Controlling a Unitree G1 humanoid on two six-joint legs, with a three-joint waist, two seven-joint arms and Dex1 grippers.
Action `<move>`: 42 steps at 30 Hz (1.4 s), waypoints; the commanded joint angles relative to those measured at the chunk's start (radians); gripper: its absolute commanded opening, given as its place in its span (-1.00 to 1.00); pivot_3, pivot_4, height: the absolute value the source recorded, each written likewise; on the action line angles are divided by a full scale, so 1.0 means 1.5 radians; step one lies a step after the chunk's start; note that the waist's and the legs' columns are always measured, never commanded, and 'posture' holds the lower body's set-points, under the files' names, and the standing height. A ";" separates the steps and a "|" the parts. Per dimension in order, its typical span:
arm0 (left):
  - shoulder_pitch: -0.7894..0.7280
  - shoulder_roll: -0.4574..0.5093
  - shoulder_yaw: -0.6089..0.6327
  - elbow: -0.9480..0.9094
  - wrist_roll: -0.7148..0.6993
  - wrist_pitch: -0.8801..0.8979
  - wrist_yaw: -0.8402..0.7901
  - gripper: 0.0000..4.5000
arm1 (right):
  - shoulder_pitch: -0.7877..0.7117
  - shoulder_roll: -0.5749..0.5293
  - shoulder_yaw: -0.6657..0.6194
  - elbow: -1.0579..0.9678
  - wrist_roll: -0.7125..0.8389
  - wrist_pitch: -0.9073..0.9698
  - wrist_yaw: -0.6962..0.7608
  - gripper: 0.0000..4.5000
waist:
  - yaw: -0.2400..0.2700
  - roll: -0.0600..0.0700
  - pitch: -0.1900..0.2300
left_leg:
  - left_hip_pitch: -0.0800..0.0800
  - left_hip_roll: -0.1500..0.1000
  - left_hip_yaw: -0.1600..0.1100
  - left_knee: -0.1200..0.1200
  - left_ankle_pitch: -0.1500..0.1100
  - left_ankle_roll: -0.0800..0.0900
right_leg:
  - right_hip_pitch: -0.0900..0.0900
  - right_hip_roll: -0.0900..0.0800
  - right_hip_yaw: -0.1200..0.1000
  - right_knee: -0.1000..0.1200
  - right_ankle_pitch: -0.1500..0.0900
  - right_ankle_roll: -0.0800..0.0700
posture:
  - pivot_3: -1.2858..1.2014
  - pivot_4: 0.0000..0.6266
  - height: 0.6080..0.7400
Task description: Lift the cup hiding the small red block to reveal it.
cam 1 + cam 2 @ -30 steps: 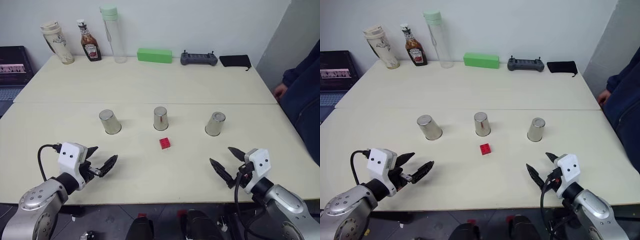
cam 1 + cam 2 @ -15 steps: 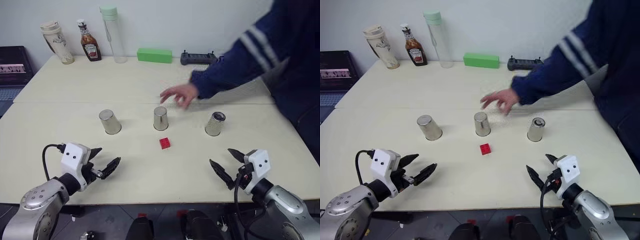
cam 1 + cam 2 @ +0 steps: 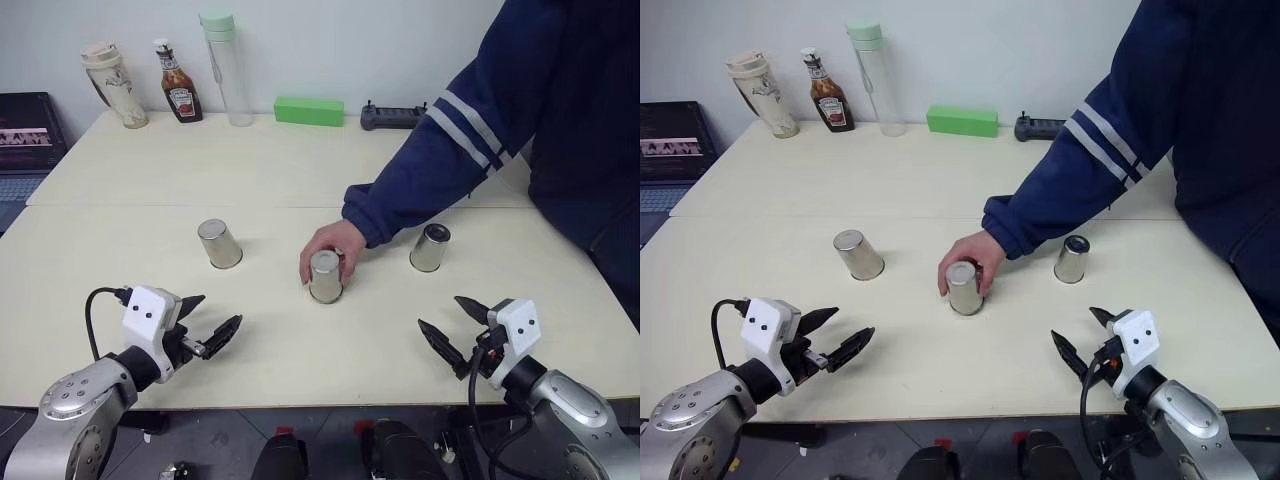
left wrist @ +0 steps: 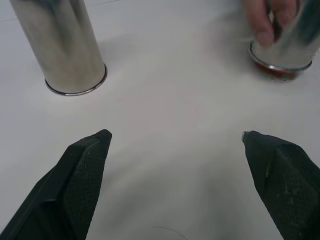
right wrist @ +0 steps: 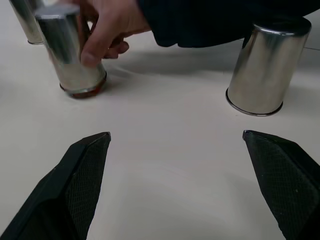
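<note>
between both tools (image 3: 208, 334), ahead, person's hand (image 3: 330, 245) on middle cup (image 3: 325, 276)

Lab; table (image 3: 120, 190), remote controller (image 3: 397, 117)

- Even, bright, diffuse light; no hard shadows on the worktop (image 3: 300, 170).
- Soft shadow under the person's sleeve (image 3: 440, 150), falling on the worktop just beside the right cup (image 3: 430, 248).
- Middle cup (image 5: 70, 50) carries streaky highlights; a red tint shows at its rim in both wrist views.
- Left wrist view: person's hand (image 4: 270, 20) and that cup are blurred; left cup (image 4: 62, 45) is soft.
- Head views are sharp, with mild bowing at the edges.
</note>
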 commanded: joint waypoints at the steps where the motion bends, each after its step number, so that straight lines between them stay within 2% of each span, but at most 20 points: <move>1: 0.000 0.011 0.002 -0.008 -0.001 -0.013 -0.007 0.99 | 0.001 -0.001 0.001 -0.028 0.008 -0.007 0.000 1.00 | 0.000 0.000 0.000 | 0.000 0.000 0.000 0.000 0.000 0.000 | 0.000 0.000 0.000 0.000 0.000 0.000 | 0.03 -0.52 1.00; 42: -0.023 0.022 -0.007 0.007 0.001 -0.012 -0.006 0.99 | 0.010 0.006 0.006 -0.023 -0.001 -0.021 -0.014 1.00 | 0.000 0.000 0.000 | 0.000 0.000 0.000 0.000 0.000 0.000 | 0.000 0.000 0.000 0.000 0.000 0.000 | 0.03 -0.52 1.00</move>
